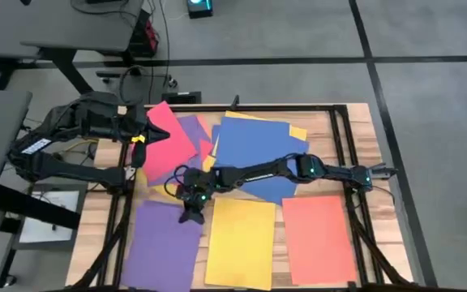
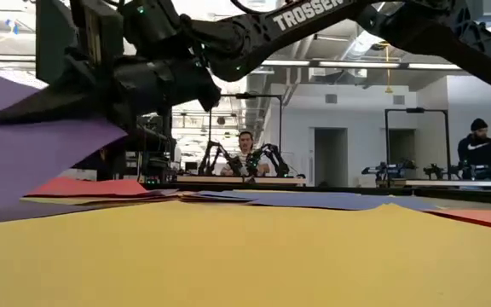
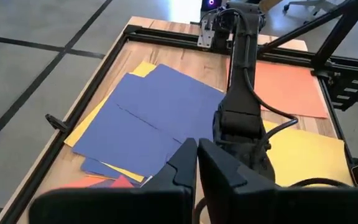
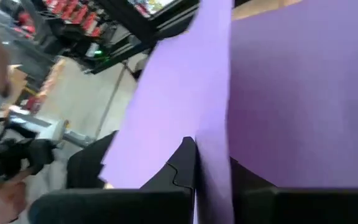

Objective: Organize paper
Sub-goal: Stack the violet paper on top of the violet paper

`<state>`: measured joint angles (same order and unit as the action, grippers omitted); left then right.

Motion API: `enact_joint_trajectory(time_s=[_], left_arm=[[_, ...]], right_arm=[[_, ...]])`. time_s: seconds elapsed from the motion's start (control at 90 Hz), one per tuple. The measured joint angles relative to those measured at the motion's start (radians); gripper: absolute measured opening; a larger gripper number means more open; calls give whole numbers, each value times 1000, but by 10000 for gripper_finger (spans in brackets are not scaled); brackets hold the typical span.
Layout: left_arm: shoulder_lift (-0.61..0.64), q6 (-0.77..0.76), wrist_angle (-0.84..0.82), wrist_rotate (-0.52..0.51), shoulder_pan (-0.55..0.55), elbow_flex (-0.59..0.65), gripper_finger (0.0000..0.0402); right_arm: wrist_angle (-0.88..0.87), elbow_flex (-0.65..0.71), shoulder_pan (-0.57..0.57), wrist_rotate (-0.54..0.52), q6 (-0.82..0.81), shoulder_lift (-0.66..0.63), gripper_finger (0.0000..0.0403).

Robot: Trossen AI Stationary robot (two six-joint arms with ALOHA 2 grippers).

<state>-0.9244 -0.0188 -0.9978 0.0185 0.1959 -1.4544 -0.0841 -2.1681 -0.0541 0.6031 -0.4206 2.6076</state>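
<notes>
A purple sheet (image 4: pixel 213 93) is being pinched edge-on between the fingers of the right gripper (image 1: pixel 191 212), which is being held at about 7 o'clock from the table's middle in the high view, just above the top edge of a purple sheet lying flat (image 1: pixel 162 247) at the near left. In the low view the lifted purple sheet (image 2: pixel 24 145) is being held up off the table at the 9 o'clock side. A yellow sheet (image 1: pixel 242 242) is lying at 6 o'clock and an orange sheet (image 1: pixel 318 239) at 5 o'clock, each apart from the other. A loose pile (image 1: pixel 217 146) of red, purple, blue and yellow paper is being left overlapping around 12 o'clock on the wooden table (image 1: pixel 371 154). The left gripper (image 1: pixel 140 138) is being held over the red sheet (image 1: pixel 167 139) at about 10 o'clock, its fingers (image 3: pixel 182 168) closed together on nothing. People are being seen at benches in the room behind.
</notes>
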Motion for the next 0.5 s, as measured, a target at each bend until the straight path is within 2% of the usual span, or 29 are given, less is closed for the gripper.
enact_joint_trajectory(time_s=[0.067, 0.244, 0.5], left_arm=[[1, -1, 1, 0, 0, 0, 0], [1, -3, 0, 0, 0, 0, 0], [1, -3, 0, 0, 0, 0, 0]], right_arm=[[-10, 0, -2, -39, 26, 0, 0], [-8, 0, -4, -53, 41, 0, 11], [-9, 0, -12, -134, 91, 0, 102]])
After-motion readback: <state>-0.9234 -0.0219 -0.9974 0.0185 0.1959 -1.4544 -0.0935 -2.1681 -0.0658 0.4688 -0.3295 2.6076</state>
